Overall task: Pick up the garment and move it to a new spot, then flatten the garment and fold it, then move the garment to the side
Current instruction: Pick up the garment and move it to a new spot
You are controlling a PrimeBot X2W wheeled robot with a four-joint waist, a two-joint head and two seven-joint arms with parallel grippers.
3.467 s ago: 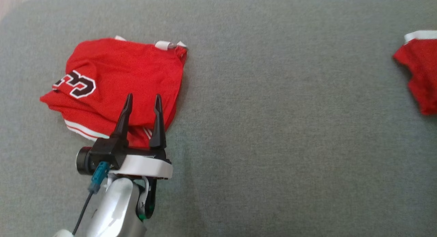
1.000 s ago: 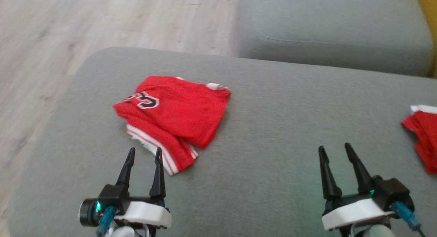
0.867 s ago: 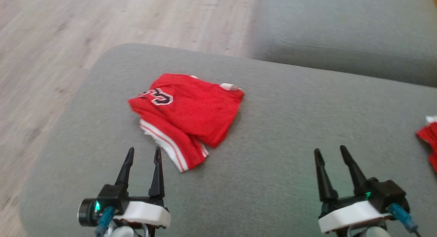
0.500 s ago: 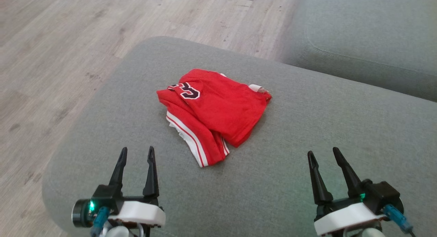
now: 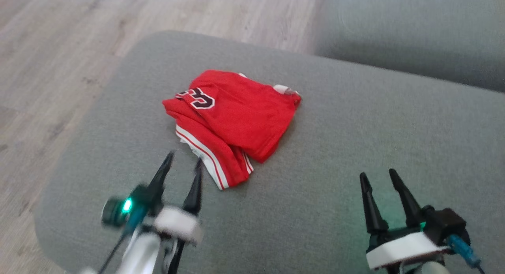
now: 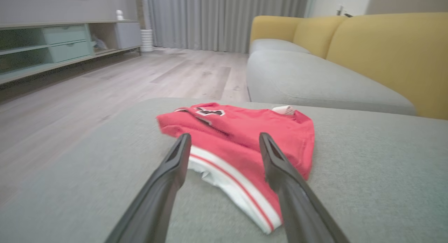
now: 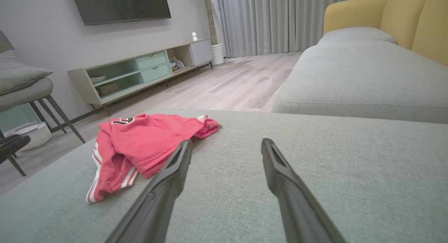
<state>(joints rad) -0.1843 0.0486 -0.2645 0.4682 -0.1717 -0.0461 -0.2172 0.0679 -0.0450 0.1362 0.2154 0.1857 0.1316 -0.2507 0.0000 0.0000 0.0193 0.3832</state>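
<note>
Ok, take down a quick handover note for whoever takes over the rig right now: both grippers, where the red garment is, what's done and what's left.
Grippers: the left gripper is open and empty, blurred in the head view, with its tips close to the striped hem of the garment. The right gripper is open and empty over bare cushion, well clear of it.
Garment: red, lying crumpled toward the left end of the grey cushion.
Done: nothing yet.
Left: pick it up and move it to a new spot, flatten it, fold it, then move it to the side.
</note>
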